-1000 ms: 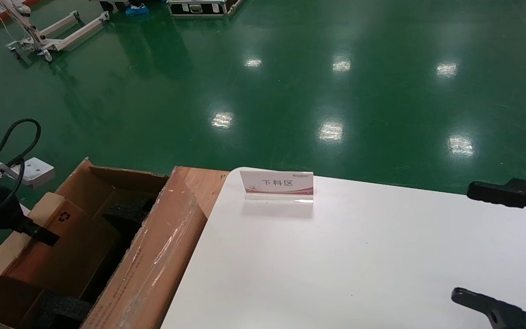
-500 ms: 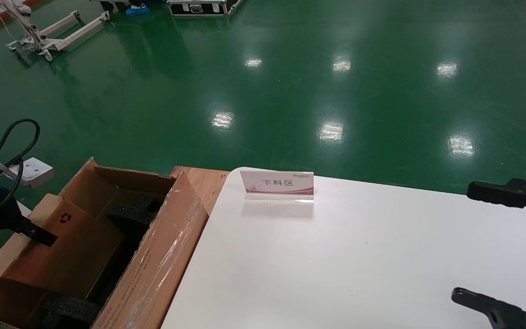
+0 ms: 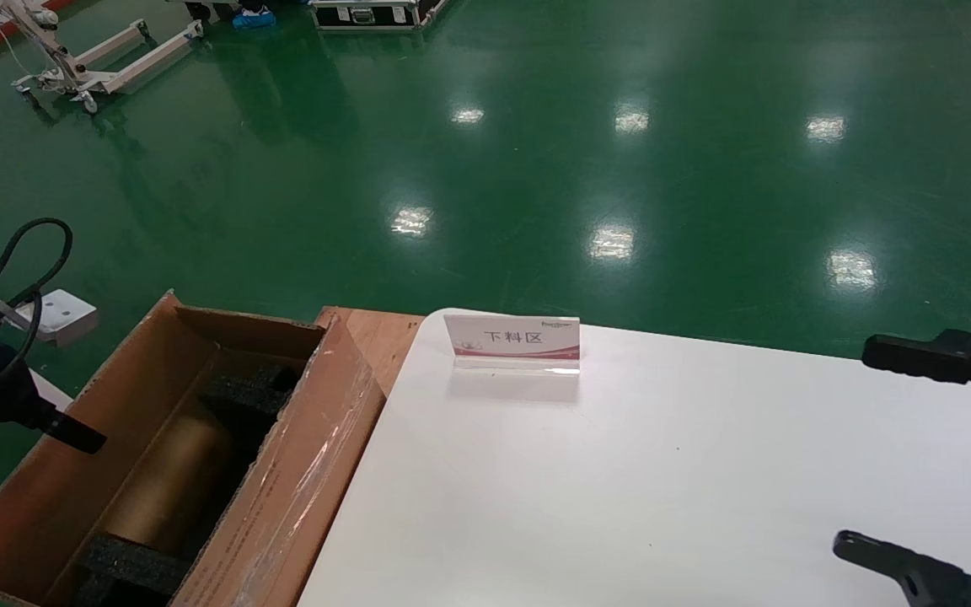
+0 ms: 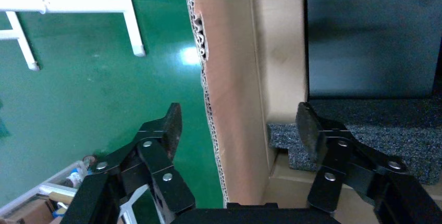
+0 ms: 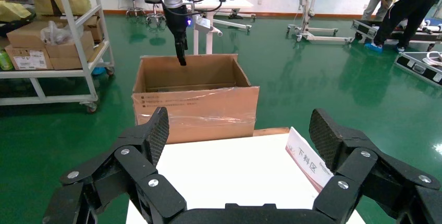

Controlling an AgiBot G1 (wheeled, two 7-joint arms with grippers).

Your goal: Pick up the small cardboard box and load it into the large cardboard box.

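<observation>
Head view: a white table [image 3: 662,472] fills the near right, with the large cardboard box [image 3: 283,480] against its left edge and green floor [image 3: 536,152] beyond.
Large cardboard box: open at the top, long side running near to far, with shiny clear tape along the right side that faces the table.
Foam inserts: one black block [image 3: 241,388] sits at the far end inside the carton and another [image 3: 136,565] at the near end.
Small cardboard box [image 3: 174,480]: seems to be the plain brown surface lying low inside the large carton, between the two foam blocks. No printed mark shows on it, and no gripper touches it.
Left gripper [image 4: 240,127]: spread wide and holding nothing. It hangs over the carton's left wall, one finger outside above the floor and the other inside above the foam.
Right gripper [image 5: 241,130]: wide apart and empty, poised over the near right part of the table, well away from the carton.
Sign [image 3: 511,337]: a small white placard with a red band stands upright near the table's far left edge.
Right wrist view: the carton's taped side faces this camera, with the left arm coming down from above at its far rim.
</observation>
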